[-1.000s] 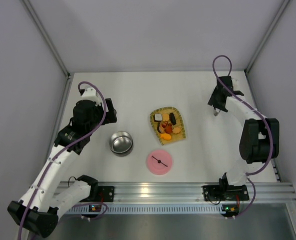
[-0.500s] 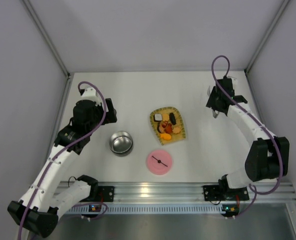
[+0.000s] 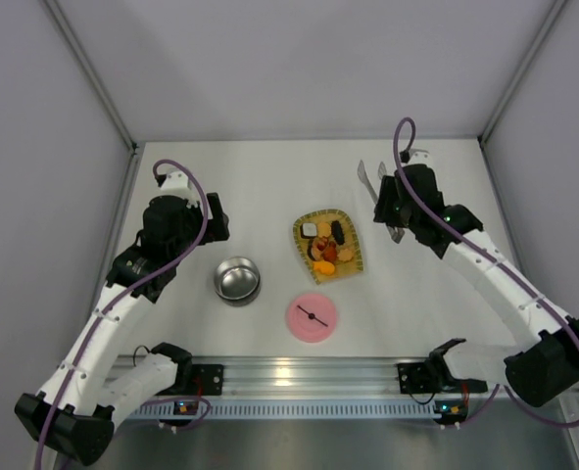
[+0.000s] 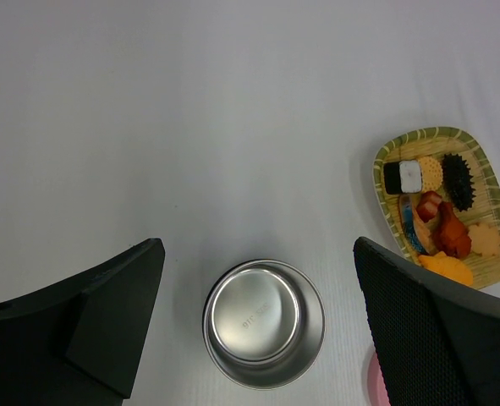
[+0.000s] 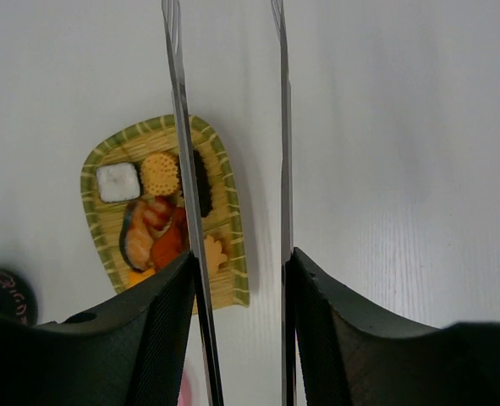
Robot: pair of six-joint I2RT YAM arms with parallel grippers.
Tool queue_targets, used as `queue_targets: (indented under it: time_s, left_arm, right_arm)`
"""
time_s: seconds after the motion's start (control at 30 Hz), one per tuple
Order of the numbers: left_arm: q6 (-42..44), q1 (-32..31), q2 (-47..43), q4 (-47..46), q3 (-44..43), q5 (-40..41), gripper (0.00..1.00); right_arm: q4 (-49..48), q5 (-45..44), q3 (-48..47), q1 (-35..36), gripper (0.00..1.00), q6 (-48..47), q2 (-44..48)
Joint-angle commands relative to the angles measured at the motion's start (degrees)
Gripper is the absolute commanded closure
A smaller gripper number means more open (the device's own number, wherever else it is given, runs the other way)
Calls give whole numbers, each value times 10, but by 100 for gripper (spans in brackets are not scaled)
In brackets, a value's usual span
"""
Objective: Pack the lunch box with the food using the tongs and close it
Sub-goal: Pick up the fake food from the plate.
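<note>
gripping the tongs (image 5: 285, 169), right hand (image 5: 241, 262) swung in toward the tray (image 5: 87, 194), left hand (image 4: 255, 254) open over lunch box (image 4: 264, 321)

I have open white tabletop (image 3: 269, 186) behind the yellow woven shield-shaped tray (image 5: 97, 222), and a free lane between it and the round shiny steel bowl (image 3: 237, 280). The flat pink round lid (image 3: 312, 316) crowds the tray's near end. On the tray's right side, my right gripper (image 5: 239, 262) and the slim pale tongs (image 5: 182, 127) clamped in it stand in the way.

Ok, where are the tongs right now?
The tongs are held in the right gripper; in the top view they're just right of the yellow tray.
</note>
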State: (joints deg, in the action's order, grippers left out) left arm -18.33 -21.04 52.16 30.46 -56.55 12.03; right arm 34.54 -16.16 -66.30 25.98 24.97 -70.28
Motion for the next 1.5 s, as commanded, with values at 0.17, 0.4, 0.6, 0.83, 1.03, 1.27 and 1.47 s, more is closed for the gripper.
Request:
queue_targets:
  time_s: [0.17, 0.4, 0.6, 0.83, 1.03, 1.27, 1.47]
  left_arm:
    - [0, 3, -4, -8, -1, -1, 1]
    - [0, 2, -2, -7, 0, 2, 1]
    - [0, 2, -3, -6, 0, 4, 1]
    - [0, 3, -1, -7, 0, 0, 2]
    - [0, 3, 0, -7, 0, 0, 1]
    - [0, 3, 0, -6, 0, 1, 1]
    - [0, 3, -1, -6, 0, 1, 2]
  right_arm:
    - [19, 8, 4, 116, 55, 31, 23]
    - [-6, 8, 14, 195, 54, 58, -14]
    - [-24, 4, 22, 232, 54, 75, -55]
    - [-29, -18, 21, 241, 53, 86, -80]
    - [-28, -35, 1, 241, 51, 88, -107]
    - [-44, -32, 4, 241, 51, 89, -122]
    - [-46, -26, -6, 241, 51, 88, -135]
